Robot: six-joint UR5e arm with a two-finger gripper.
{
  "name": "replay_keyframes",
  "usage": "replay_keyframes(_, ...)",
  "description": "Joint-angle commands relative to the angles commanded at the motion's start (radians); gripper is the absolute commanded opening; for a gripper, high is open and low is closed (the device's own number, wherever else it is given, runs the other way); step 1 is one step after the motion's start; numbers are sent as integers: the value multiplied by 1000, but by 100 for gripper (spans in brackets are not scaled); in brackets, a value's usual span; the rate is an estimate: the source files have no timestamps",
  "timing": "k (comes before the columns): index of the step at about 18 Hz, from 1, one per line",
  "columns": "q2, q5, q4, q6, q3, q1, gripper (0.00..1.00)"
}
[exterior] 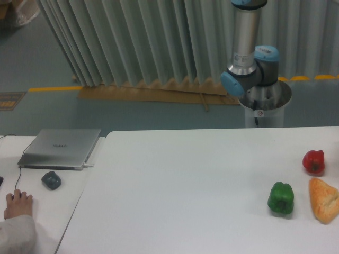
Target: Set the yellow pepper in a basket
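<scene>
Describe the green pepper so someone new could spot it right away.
Start at the white table and look to its right edge, where three items cluster. The green bell pepper sits lowest and leftmost, beside the bread and below the red bell pepper; it is the only green item.

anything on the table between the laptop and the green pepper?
No. In the camera view the white table is bare between the closed laptop and the green pepper.

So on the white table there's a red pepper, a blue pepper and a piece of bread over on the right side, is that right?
Not quite: the second pepper is green, not blue. The camera view shows the green pepper beside the bread, with the red pepper just behind them, all on the right side of the white table.
</scene>
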Motion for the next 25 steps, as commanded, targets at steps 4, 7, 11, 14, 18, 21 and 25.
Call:
replay_keyframes(4,-31,-6,27,-3,5,0,55)
replay_keyframes(7,-48,-8,58,0,9,11,66)
replay_keyframes(11,-46,-23,60,0,9,14,100)
replay_keyframes(14,-41,-31,60,0,15,14,100)
replay_keyframes(18,-43,-74,60,-20,18,-6,100)
replay_keyframes(21,-51,-83,61,-14,29,5,100)
replay_keyframes(25,-38,-139,60,-28,15,-6,100)
